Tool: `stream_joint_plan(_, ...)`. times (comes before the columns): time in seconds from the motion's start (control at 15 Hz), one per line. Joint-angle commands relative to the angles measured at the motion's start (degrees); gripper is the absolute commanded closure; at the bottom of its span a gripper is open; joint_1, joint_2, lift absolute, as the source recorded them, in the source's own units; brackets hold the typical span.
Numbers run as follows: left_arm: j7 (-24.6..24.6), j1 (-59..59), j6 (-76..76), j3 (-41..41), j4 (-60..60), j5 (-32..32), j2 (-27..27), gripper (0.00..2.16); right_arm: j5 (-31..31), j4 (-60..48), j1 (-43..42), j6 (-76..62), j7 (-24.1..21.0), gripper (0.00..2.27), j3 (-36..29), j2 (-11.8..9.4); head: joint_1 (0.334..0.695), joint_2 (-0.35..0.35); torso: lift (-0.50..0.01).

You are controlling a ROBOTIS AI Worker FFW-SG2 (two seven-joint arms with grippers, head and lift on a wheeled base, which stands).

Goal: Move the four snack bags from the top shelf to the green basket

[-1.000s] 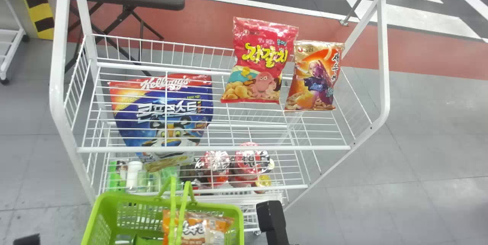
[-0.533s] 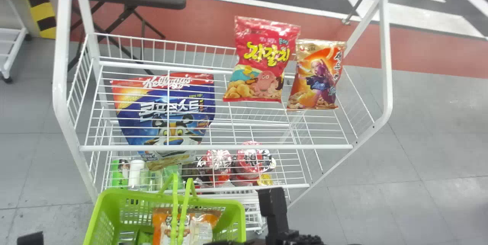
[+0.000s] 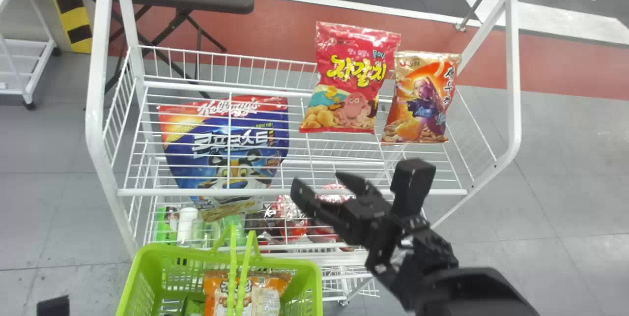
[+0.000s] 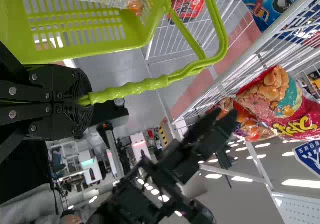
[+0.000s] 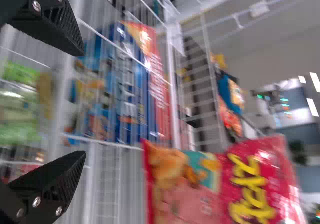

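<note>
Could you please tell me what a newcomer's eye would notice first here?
Probably the bright green plastic basket low in the head view, with an orange-and-white snack bag inside. Next might come the red snack bag with yellow lettering and the orange-gold bag beside it on the white wire shelf. The open black right gripper stands out before that shelf.

The right arm (image 3: 442, 267) angles up from the head view's bottom edge, the right gripper (image 3: 318, 180) near the middle of the top shelf's (image 3: 186, 192) front edge, its two black fingers spread apart and pointing up and to the left! Down in the lower left corner, a dark piece of the left arm (image 3: 53, 306), and the left gripper (image 4: 87, 101) is clamped on the basket handle (image 4: 132, 88).
</note>
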Motion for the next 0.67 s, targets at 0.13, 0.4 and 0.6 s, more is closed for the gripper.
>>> stream_joint_plan(0.13, 0.1, -1.1, 0.0, 0.1, 1.8, 0.1, 0.3, 1.73, 3.2, 11.8, -12.2, -9.4, -8.7, 0.07, 0.5, 0.3, 0.695, -0.325, 0.000)
stream_joint_plan(0.4, 0.1, -1.3, 0.2, 0.3, 1.9, 0.6, 0.7, 1.73, 5.9, 19.9, -21.2, -9.1, -11.0, 0.07, -1.1, 0.2, 0.695, -0.335, 0.000)
stream_joint_plan(0.6, 0.2, -1.9, 0.0, 0.2, 2.7, 0.7, 0.6, 1.73, 9.0, 21.9, -25.3, -1.0, -7.4, 0.43, -1.1, 0.2, 0.695, -0.338, 0.000)
